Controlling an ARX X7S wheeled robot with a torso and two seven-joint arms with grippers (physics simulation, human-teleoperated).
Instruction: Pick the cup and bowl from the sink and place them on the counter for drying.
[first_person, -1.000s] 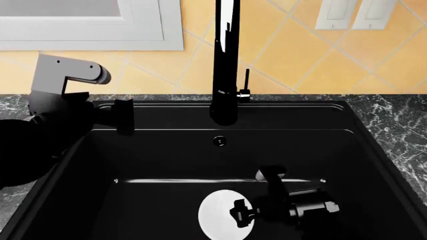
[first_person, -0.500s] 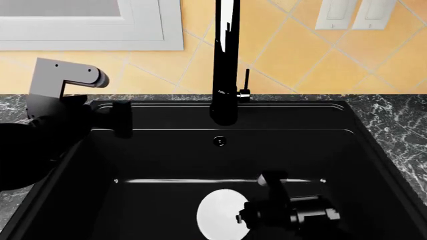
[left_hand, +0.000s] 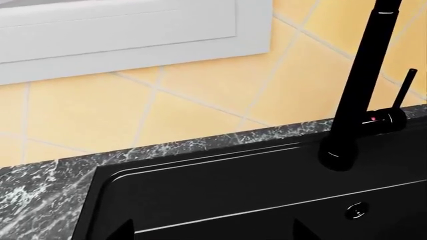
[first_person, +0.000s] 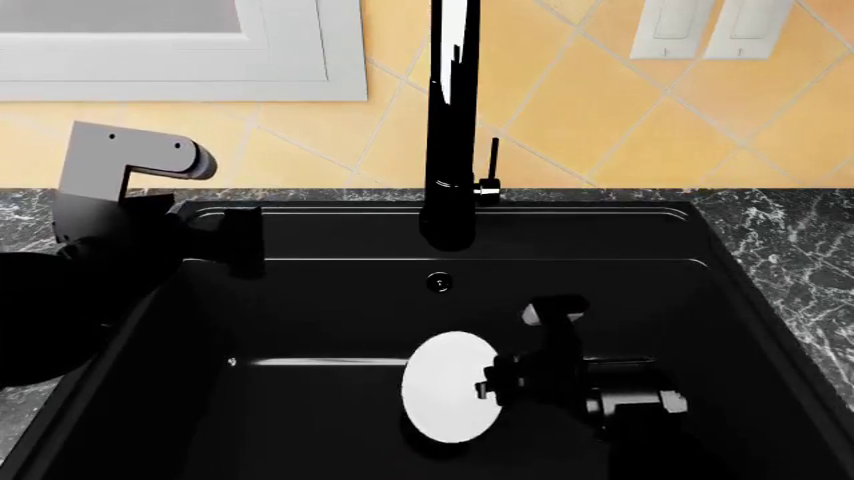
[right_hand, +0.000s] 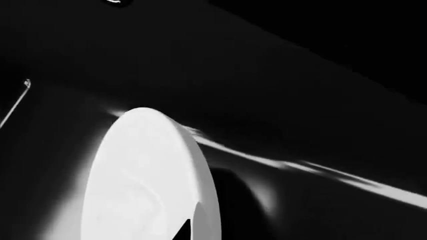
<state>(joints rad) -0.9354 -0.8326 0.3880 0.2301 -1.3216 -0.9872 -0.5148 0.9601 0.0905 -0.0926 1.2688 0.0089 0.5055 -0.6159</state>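
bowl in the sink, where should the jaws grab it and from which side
Grip the bowl by its thin rim on the right-hand edge, coming in from the right, where the right gripper already sits. It is a wide, shallow white disc, too broad to span across, so its edge is the likely hold. It seems tilted up rather than lying flat in the black sink, leaving that rim exposed.

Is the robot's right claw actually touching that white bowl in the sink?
Touching. In the head view the right gripper overlaps the bowl's edge, and the right wrist view shows a dark fingertip against its rim.
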